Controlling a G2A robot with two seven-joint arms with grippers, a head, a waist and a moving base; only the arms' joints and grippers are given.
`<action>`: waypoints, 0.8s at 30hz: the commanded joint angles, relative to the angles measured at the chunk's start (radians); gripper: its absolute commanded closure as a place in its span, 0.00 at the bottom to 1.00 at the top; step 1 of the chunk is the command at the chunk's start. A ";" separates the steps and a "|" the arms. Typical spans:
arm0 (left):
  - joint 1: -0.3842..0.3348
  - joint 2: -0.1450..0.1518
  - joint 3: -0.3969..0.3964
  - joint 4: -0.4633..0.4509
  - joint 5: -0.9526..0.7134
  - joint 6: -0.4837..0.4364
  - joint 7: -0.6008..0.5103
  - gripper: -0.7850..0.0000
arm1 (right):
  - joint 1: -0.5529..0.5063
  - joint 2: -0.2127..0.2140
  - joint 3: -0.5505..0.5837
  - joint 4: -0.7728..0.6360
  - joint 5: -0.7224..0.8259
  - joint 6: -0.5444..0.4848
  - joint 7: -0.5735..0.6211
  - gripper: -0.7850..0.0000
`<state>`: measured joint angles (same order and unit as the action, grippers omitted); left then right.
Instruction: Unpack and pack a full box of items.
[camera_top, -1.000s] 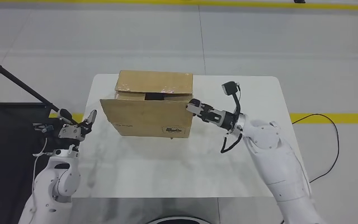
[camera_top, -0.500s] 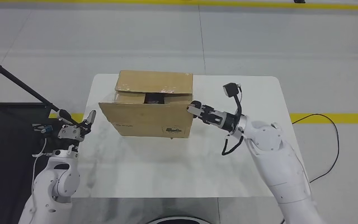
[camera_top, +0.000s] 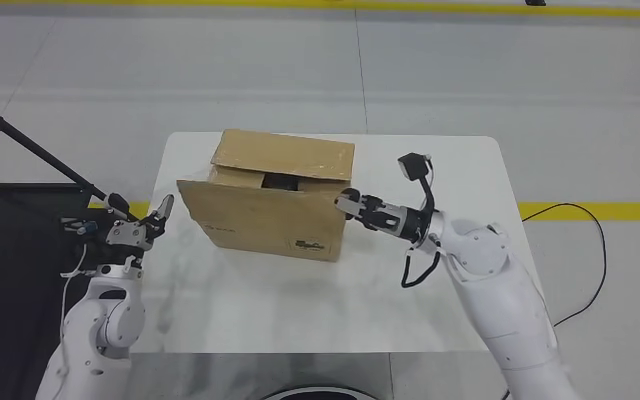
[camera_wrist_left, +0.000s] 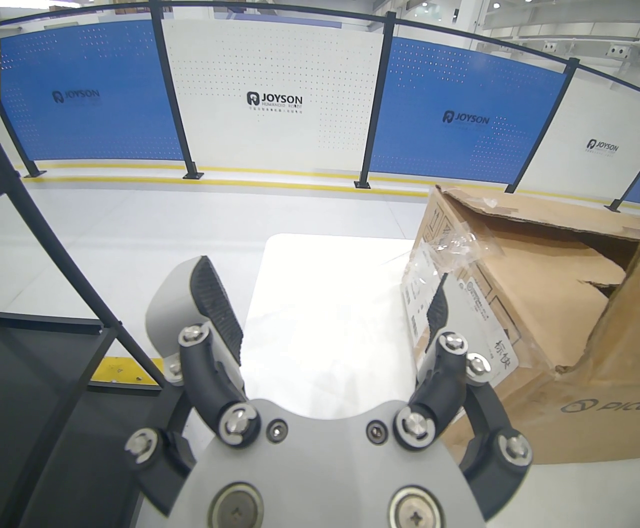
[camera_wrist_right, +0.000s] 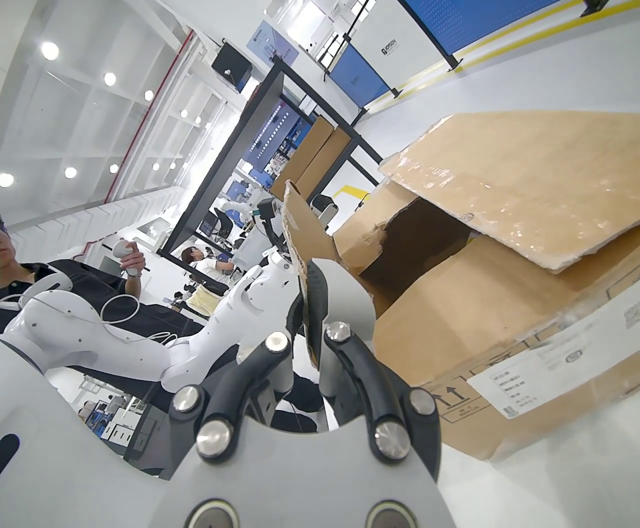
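A cardboard box (camera_top: 265, 215) stands on the white worktop (camera_top: 270, 300), in its far half and closer to the robot's left edge than to the right one, turned a little askew to the worktop's edges. Its top is partly open. The far flap (camera_top: 285, 155) lies tilted over the opening. The near flap (camera_wrist_right: 300, 235) stands up along the side facing the near edge. Between them is a dark gap (camera_top: 285, 183); what is inside cannot be made out. The right pincer (camera_top: 347, 203) is at the box's corner nearest the right edge, pressed together on the end of the near flap. The right wrist view shows the cardboard edge nipped between its two fingers (camera_wrist_right: 345, 300). The right arm reaches in from the right side of the worktop, above the surface. The left pincer (camera_top: 160, 212) hangs at the left edge of the worktop, just beside the box's left end. Its fingers (camera_wrist_left: 215, 305) are spread wide with nothing between them. Whether the finger closer to the box touches it cannot be told. A white label (camera_wrist_left: 465, 320) is stuck on that end of the box. Crumpled clear tape (camera_wrist_left: 452, 245) clings to the upper corner above it.
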<state>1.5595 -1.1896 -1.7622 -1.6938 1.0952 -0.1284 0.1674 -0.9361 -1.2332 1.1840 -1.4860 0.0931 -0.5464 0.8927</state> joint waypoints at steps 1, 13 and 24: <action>-0.003 0.000 -0.002 0.004 0.001 0.001 -0.002 0.00 | -0.008 0.003 0.000 -0.012 0.005 -0.005 0.012 1.00; -0.013 0.002 -0.032 0.021 0.006 -0.034 -0.002 0.00 | -0.066 0.023 0.017 -0.095 0.037 -0.039 0.085 1.00; 0.015 0.014 -0.102 0.033 -0.038 -0.211 0.012 0.00 | -0.107 0.043 0.037 -0.118 0.046 -0.056 0.132 1.00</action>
<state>1.5703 -1.1766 -1.8577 -1.6621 1.0603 -0.3196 0.1794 -1.0408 -1.1921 1.2189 -1.6024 0.1373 -0.6007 1.0208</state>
